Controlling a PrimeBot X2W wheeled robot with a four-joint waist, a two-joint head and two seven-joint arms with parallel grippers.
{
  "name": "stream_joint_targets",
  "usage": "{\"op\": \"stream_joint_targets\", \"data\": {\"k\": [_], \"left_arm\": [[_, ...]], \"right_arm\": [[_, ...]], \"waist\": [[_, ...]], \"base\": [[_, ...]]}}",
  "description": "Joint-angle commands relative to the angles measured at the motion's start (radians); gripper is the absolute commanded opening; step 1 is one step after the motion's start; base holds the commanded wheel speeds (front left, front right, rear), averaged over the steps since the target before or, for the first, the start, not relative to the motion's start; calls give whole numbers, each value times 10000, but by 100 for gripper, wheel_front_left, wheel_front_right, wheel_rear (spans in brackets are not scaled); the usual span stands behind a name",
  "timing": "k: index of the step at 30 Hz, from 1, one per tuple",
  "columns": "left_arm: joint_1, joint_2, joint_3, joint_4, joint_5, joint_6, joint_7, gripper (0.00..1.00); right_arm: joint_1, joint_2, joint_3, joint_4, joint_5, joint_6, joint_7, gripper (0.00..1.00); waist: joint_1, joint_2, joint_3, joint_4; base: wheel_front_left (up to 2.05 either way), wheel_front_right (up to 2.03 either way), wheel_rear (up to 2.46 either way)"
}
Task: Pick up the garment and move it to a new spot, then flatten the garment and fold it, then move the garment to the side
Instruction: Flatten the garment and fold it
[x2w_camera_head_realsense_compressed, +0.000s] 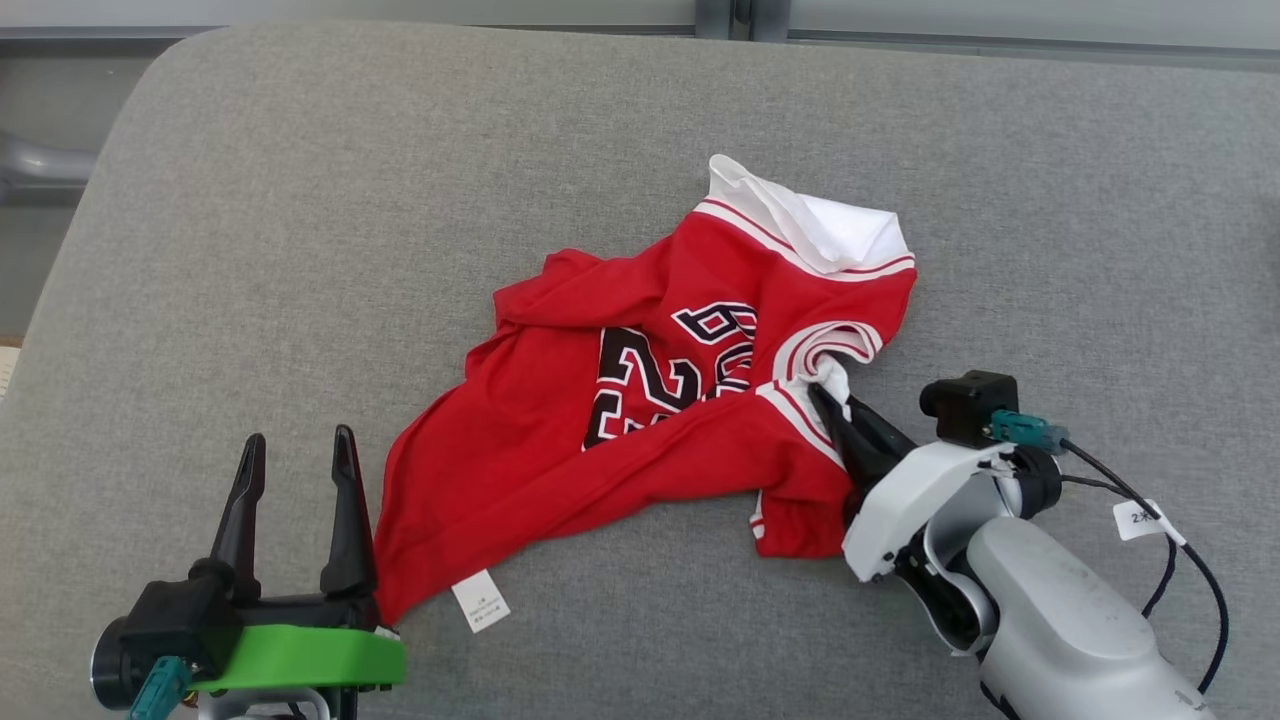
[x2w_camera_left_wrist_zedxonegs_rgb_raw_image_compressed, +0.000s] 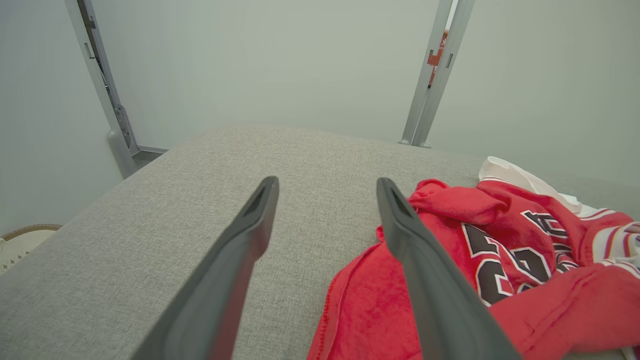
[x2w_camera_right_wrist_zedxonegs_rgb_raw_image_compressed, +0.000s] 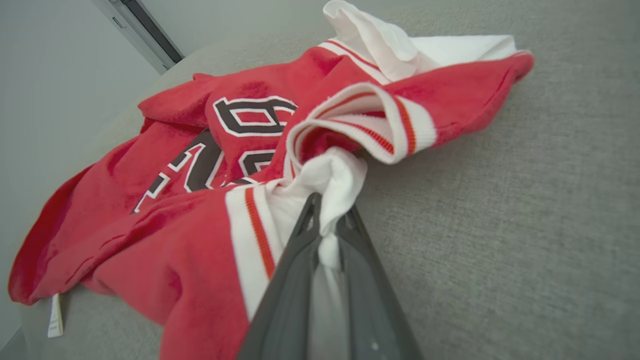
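Note:
The garment (x2w_camera_head_realsense_compressed: 640, 410) is a red jersey with black-and-white numbers and white striped trim, lying crumpled in the middle of the grey cushion (x2w_camera_head_realsense_compressed: 400, 200). My right gripper (x2w_camera_head_realsense_compressed: 828, 400) is shut on a bunch of its white inner fabric (x2w_camera_right_wrist_zedxonegs_rgb_raw_image_compressed: 332, 177) at the jersey's right side; in the right wrist view the cloth is pinched between the two dark fingers (x2w_camera_right_wrist_zedxonegs_rgb_raw_image_compressed: 295, 270). My left gripper (x2w_camera_head_realsense_compressed: 300, 445) stands open at the lower left, just beside the jersey's lower left hem, with nothing between its fingers (x2w_camera_left_wrist_zedxonegs_rgb_raw_image_compressed: 250, 235). The garment (x2w_camera_left_wrist_zedxonegs_rgb_raw_image_compressed: 500, 260) lies right of them in the left wrist view.
A white care label (x2w_camera_head_realsense_compressed: 480, 602) sticks out from the hem near my left gripper. The cushion's rounded back edge runs along the top, with a pale wall and metal posts (x2w_camera_left_wrist_zedxonegs_rgb_raw_image_compressed: 435, 75) behind. Bare cushion spreads to the left and right of the jersey.

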Motion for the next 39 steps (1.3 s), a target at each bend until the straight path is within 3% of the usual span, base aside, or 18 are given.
{"op": "stream_joint_targets", "data": {"k": [1, 8, 15, 17, 21, 23, 24, 25, 26, 27, 33, 39], "left_arm": [[9, -20, 67, 22, 60, -86, -30, 100], [193, -46, 196, 32, 82, -87, -30, 100], [263, -45, -82, 113, -129, -35, -30, 100], [232, -43, -185, 151, -190, -25, -30, 100], [244, -44, -333, 246, -305, 34, -30, 100], [275, -44, -372, 297, -286, 36, -30, 100], [286, -43, -377, 324, -317, 47, -30, 100], [304, -43, -385, 346, -332, 49, -30, 100], [320, -43, -388, 368, -343, 48, -30, 100], [332, -43, -376, 381, -351, 48, -30, 100], [440, -42, -193, 429, -286, 8, -30, 100], [617, -42, -178, 480, -210, -76, -31, 100]], "right_arm": [[-86, -198, 50, -105, 116, -16, -131, 0], [-186, -1524, -89, -1017, -603, -16, -602, 0], [83, -3020, -324, -2107, -3614, -16, -931, 0], [380, -3214, -403, -2296, -4236, -16, -1012, 0], [1248, -3424, -533, -2424, -5098, -16, -1121, 9], [1712, -3433, -683, -2291, -5430, -16, -1145, 21], [1990, -3348, -789, -2177, -5539, -18, -1144, 41], [2229, -3291, -832, -2100, -5682, -16, -1138, 71], [2493, -3184, -899, -2066, -5728, -16, -1142, 91], [2693, -3108, -979, -2057, -5756, -16, -1142, 100], [3952, -2717, -1786, -2076, -5630, -16, -1140, 100], [5056, -2343, -3606, -2968, -5375, -16, -1144, 100]], "waist": [[0, 0, -42, -84], [0, 0, -233, -411], [0, 0, -327, -775], [0, 0, -316, -839], [0, 0, -294, -987], [0, 0, -292, -1079], [0, 0, -301, -1123], [0, 0, -319, -1153], [0, 0, -340, -1184], [0, 0, -361, -1214], [0, 0, -552, -1433], [0, 0, -907, -1504]], "base": [[0, 0, 0], [0, 0, 0], [0, 0, 0], [0, 0, 0], [0, 0, 0], [0, 0, 0], [0, 0, 0], [0, 0, 0], [0, 0, 0], [0, 0, 0], [0, 0, 0], [0, 0, 0]]}}
